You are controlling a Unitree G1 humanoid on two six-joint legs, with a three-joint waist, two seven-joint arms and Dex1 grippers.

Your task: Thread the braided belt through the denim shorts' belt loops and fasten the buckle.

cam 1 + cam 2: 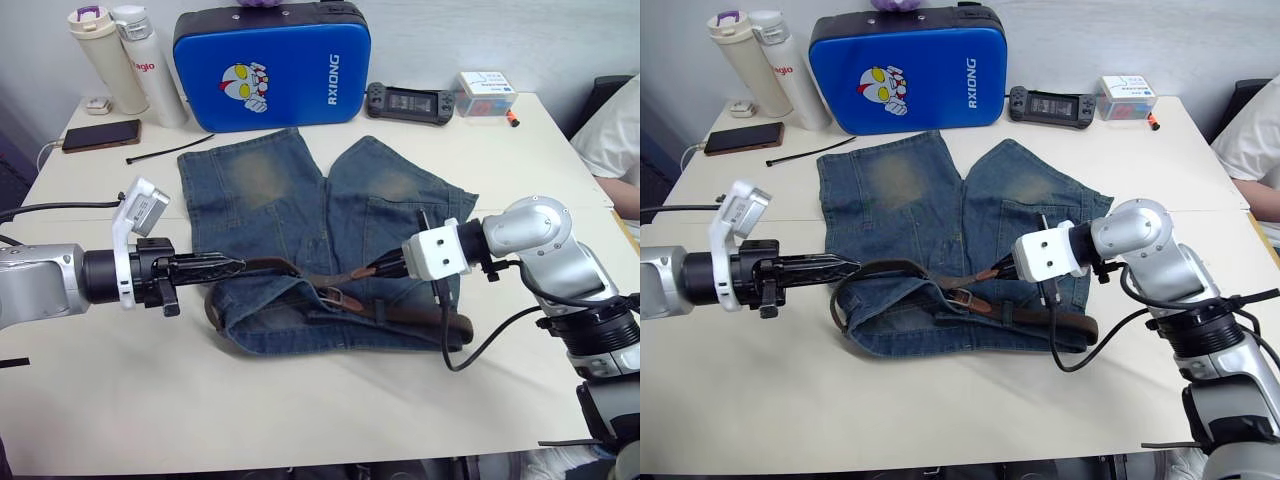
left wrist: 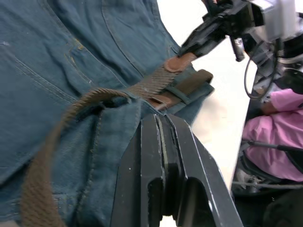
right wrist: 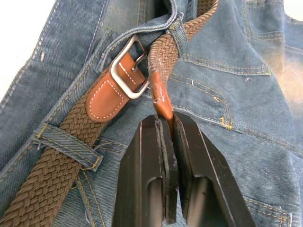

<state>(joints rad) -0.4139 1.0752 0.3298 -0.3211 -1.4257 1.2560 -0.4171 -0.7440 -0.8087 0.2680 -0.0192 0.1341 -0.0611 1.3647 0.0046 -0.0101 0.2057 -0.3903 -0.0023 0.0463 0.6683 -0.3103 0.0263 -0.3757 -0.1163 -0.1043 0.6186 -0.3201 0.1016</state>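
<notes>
The braided belt (image 3: 52, 161) is soft and limp, so its stiff leather tip is the best place to hold. It lies along the waistband of the one denim shorts (image 1: 330, 220) on the worktop (image 1: 300, 400). The right end effector (image 3: 166, 124) is clenched on that tip beside the single buckle (image 3: 127, 66). Two belt loops (image 3: 66, 144) show. The left end effector (image 1: 232, 266) is clenched at the waistband, on what I cannot tell.

Denim shorts (image 1: 300, 230) lie mid-table (image 1: 300, 410), waistband nearest the robot, braided belt (image 1: 400, 312) along it. Case (image 1: 272, 68) behind the shorts; bottles (image 1: 125, 60) and phone (image 1: 101, 135) back left, handheld console (image 1: 409, 102) back right.
</notes>
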